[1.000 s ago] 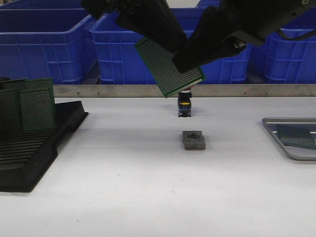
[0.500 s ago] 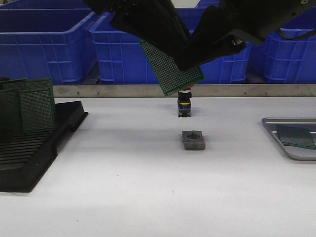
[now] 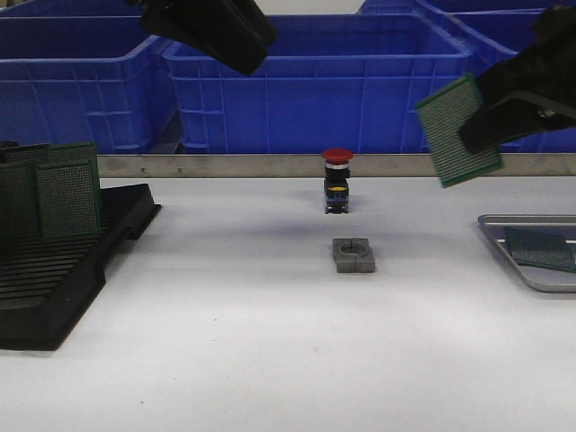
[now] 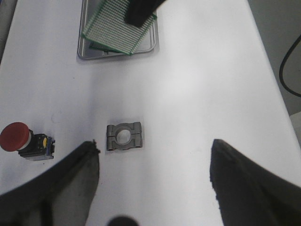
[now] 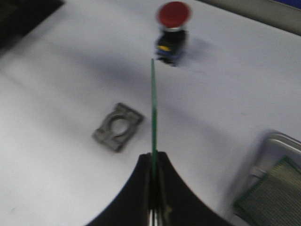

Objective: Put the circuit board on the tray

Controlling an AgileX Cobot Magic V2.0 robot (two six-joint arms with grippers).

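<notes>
Right gripper (image 5: 153, 188): pinched shut on the edge of a green circuit board (image 3: 458, 131), held tilted in the air above the table (image 3: 270, 342), up and left of the tray.
Left gripper (image 4: 155, 183): fingers spread apart, empty, raised over a grey clamp block (image 3: 353, 255).
Tray (image 3: 504, 261): at the table's right edge, already holding another board (image 3: 540, 249).
Red push button (image 3: 337, 181): behind the clamp block.

We see our right claw (image 5: 153, 181) raised high at the right side, its two fingers (image 5: 136, 188) pressed together on the edge of a circuit board (image 3: 459, 130), which hangs tilted. Our left claw (image 4: 153, 181) is raised at the upper left, its fingers wide apart and empty.
</notes>
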